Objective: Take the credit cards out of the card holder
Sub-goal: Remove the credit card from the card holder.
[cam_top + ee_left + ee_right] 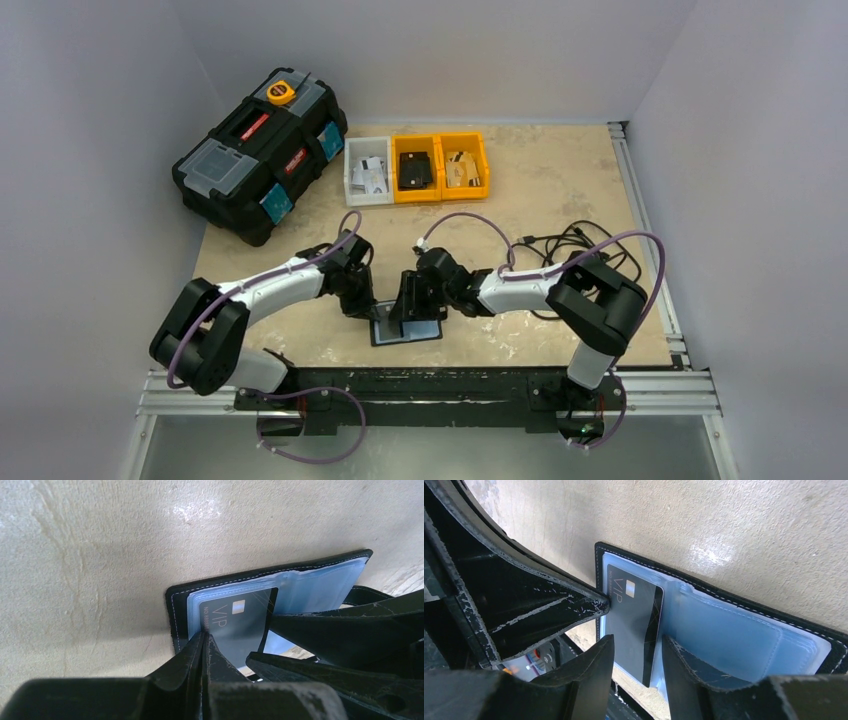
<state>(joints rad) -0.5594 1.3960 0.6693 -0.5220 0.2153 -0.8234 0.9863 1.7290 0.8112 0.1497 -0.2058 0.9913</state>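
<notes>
1. Card holder (744,635) lies open on the table (560,200), half covered from above.
2. Left gripper (204,639) is squeezed tight beside the dark card (634,610).
3. Right gripper (638,642) straddles that card; pinching it? Cannot tell.

— What is the card holder (744,601) made of?
— It looks like black leather, matt, with pale stitching along the edge. Inside are clear bluish plastic sleeves (734,640), smooth and shiny.
— And the credit card (631,615)?
— Dark, glossy plastic.
— Your own parts?
— My right gripper (637,639) and left gripper (202,640) are hard black plastic, matt, the fingers (591,680) scuffed with pale scratches.
— The table (560,180)?
— Beige, mottled, mostly matt, slightly rough. At ten o'clock sits a black plastic toolbox (250,165); at twelve, orange and white plastic bins (441,165); at three, a bare metal rail (648,225).
</notes>
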